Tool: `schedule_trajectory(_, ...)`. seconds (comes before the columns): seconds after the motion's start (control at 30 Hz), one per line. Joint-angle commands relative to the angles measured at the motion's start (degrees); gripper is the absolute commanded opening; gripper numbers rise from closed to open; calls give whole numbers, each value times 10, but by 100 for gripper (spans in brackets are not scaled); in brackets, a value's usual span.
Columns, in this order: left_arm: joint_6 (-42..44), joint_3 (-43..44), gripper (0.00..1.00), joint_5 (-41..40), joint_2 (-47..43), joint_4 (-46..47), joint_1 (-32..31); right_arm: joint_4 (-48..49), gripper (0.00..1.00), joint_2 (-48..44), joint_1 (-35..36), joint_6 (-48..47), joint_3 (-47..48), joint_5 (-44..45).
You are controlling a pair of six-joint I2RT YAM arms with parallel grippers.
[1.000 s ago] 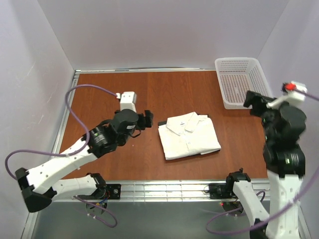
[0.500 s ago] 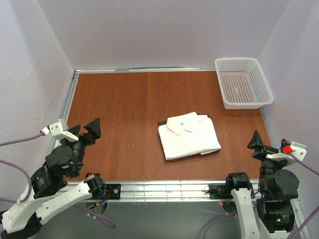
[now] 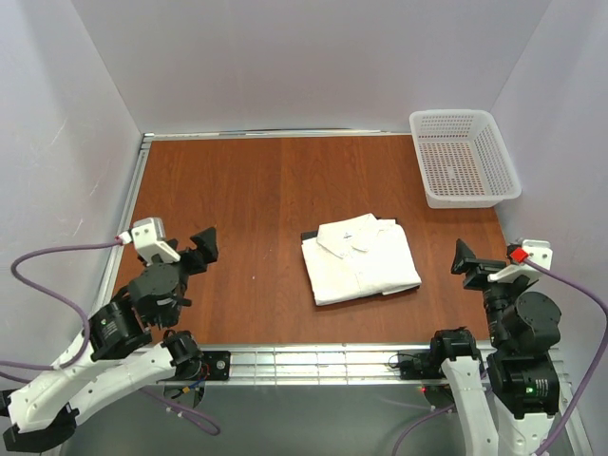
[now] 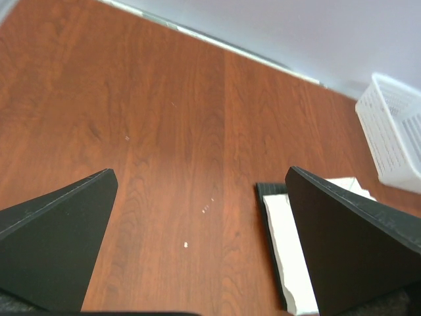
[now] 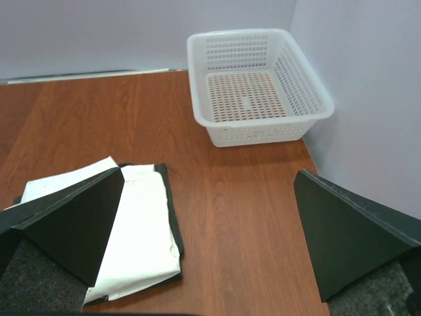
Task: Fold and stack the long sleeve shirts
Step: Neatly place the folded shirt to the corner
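Observation:
The plain white shirt (image 3: 361, 258) lies folded in the middle of the table, collar to the back. It sits on the folded dark charcoal shirt, of which only a thin edge (image 3: 309, 236) shows. In the left wrist view the white shirt (image 4: 289, 250) and the dark edge (image 4: 268, 192) lie ahead to the right. In the right wrist view the white shirt (image 5: 141, 230) and the dark edge (image 5: 168, 204) lie to the left. My left gripper (image 3: 195, 252) (image 4: 200, 171) is open and empty, left of the stack. My right gripper (image 3: 468, 259) (image 5: 209, 172) is open and empty, right of it.
A white mesh plastic basket (image 3: 464, 157) stands empty at the back right corner; it also shows in the right wrist view (image 5: 253, 89) and the left wrist view (image 4: 395, 138). Pale walls enclose the table on three sides. A metal rail (image 3: 313, 359) runs along the near edge.
Both arms have drawn back from over the table to the near edge, then lifted a little forward again. The shirt stack has not moved.

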Motion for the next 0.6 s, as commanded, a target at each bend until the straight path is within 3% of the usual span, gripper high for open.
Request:
schedule_trajectory(0.0,-34,-22,98,54,44,24,2,15,99,23,6,-12,14,-39)
schedule_trajectory(0.17,-113,-38,98,181,187,60,2,7,99,48,7,-12,32,-38)
schedule_trajectory(0.3,-167,-49,98,232,301,103,18,-1,99,58,9,-12,44,-35)
schedule_trajectory(0.4,-176,-52,98,355,378,155,95,-11,99,63,14,-12,54,-32)
schedule_trajectory(0.57,-150,-37,88,415,489,236,150,-16,99,63,16,-12,57,-36)
